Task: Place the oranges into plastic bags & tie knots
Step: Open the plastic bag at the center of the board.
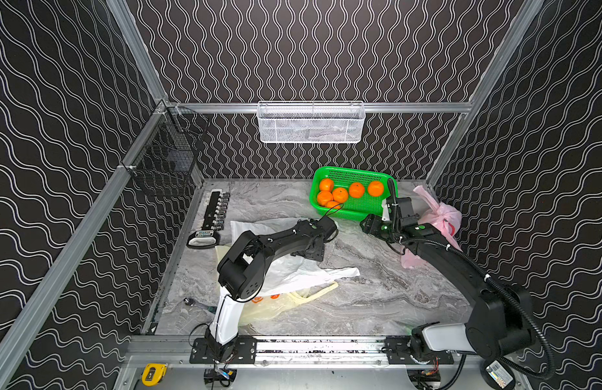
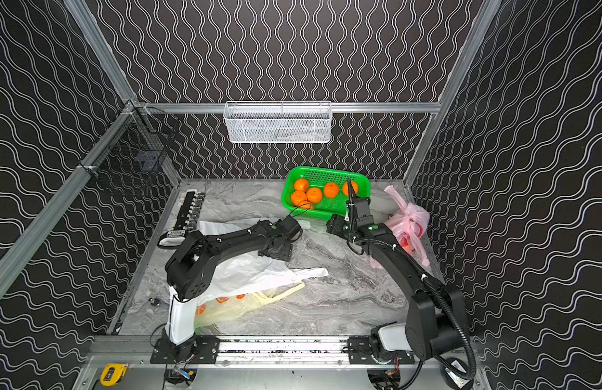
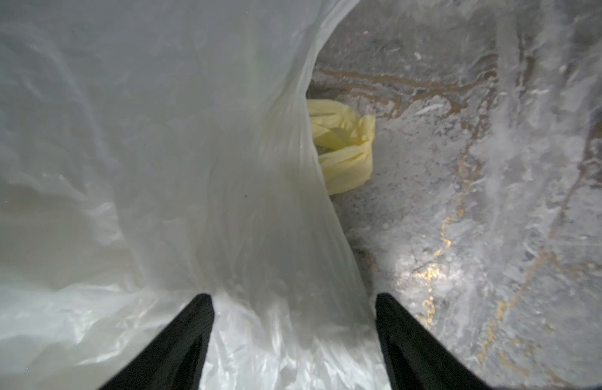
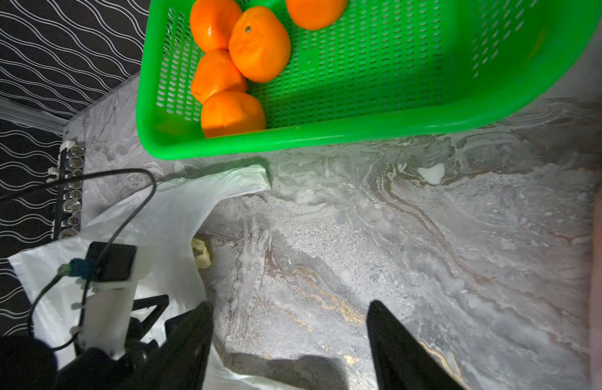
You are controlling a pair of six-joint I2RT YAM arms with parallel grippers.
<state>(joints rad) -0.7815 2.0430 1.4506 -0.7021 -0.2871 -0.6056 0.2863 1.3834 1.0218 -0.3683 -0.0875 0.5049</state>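
A: Six small, round, bright-orange oranges [image 1: 340, 195] show in both top views. All of them sit in the green perforated plastic basket [image 1: 357, 175] at the back of the grey marble-patterned tabletop [image 1: 377, 297]. Four huddle at its left end and two lie further along, towards the right arm.

B: On to the bags. The plain white plastic bag [image 1: 293, 270] lies flat and crumpled mid-table, partly under the left arm. One corner reaches to just beside the basket's front rim.

A: Beneath it, nearer the front edge, there's the pale yellow plastic bag with orange prints [image 1: 276, 307]. It's flat too, with its handles poking out beside the white one.

B: Over on the right, the translucent pink plastic bag with red prints [image 1: 441, 216] sits bunched up against the side wall, gathered at the top. I can't make out what's inside.

A: Left gripper [image 3: 293, 297] now. Its wrist view shows the jaws apart, low over the white bag. A fold of film runs between the fingers, but it isn't pinched.

B: Right gripper [image 4: 289, 304], jaws apart as well, above bare marble, with the white bag's edge just beside one finger. The green basket is just ahead.

A: On the back rail, the white mesh basket [image 1: 309, 123] holds something pale that's too blurred to name. The black wire basket [image 1: 164, 162] on the left wall holds a dark boxy thing.
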